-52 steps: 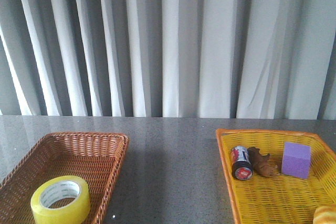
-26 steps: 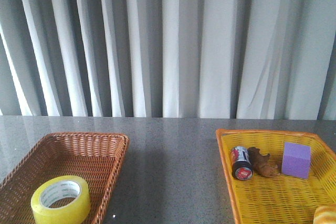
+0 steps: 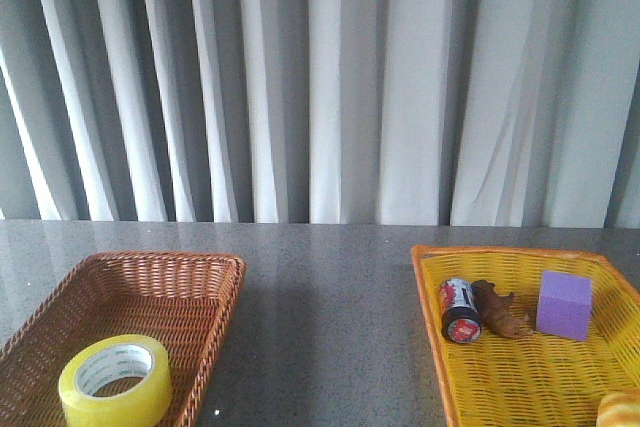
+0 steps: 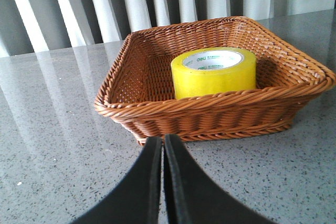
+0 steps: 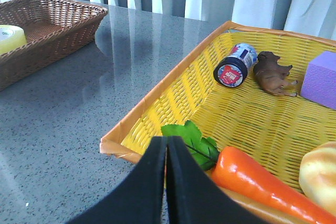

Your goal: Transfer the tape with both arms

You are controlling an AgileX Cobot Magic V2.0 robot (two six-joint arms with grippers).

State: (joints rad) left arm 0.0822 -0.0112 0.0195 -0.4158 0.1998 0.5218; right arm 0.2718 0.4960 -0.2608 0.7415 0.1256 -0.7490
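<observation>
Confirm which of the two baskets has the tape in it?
The brown wicker basket on the robot's left holds the tape, alone. The yellow basket on the right holds a can, a toy animal and a purple block instead.

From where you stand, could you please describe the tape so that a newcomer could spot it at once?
Look to the brown wicker basket on the table's left side. The tape lies flat in its near part, the only item there: a wide yellow roll with a white printed core.
</observation>
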